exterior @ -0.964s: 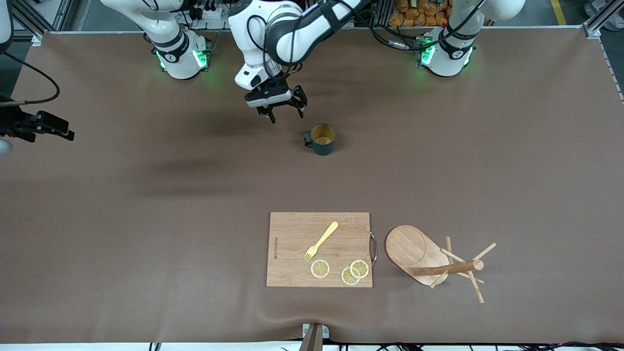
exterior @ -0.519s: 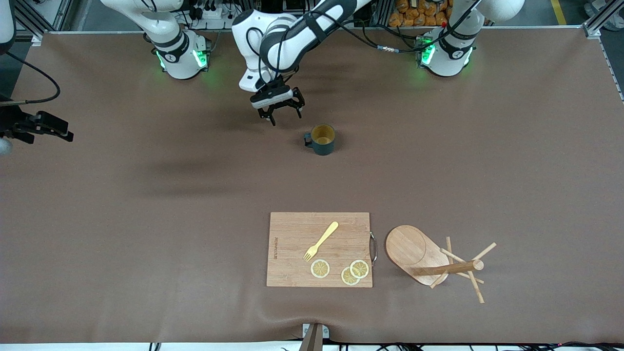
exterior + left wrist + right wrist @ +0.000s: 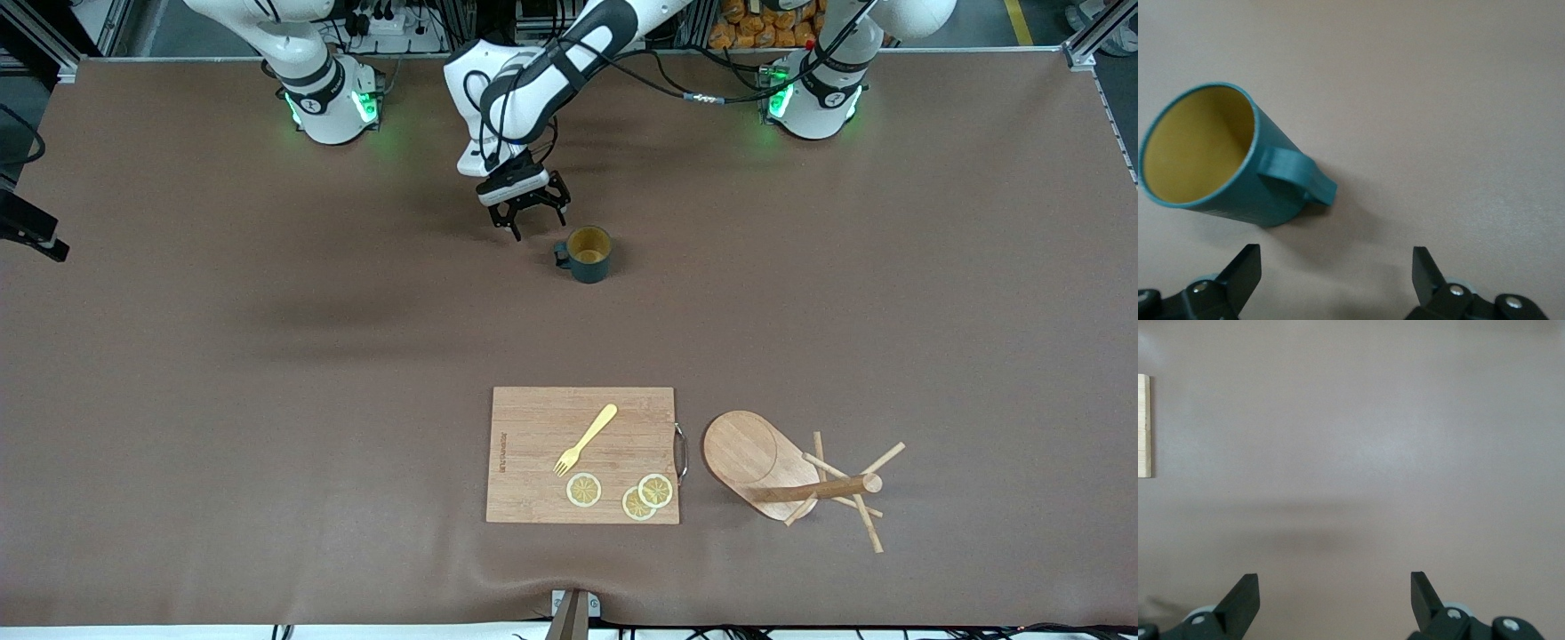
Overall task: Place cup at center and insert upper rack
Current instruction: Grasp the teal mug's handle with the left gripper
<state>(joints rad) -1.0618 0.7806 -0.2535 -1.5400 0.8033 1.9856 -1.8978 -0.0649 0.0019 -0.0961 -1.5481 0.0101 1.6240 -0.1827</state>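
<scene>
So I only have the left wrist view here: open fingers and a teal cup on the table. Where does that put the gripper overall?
Observer: The left gripper hovers over the table beside the cup, on its handle side, toward the right arm's end.
Operator: And the rack, is it standing?
Observer: Yes. The upper rack stands upright on its base beside the cutting board, nearer the front camera than the cup.
Operator: What is the right arm doing?
Observer: The right gripper is open over bare table, with only a wooden edge showing in its wrist view.
</scene>
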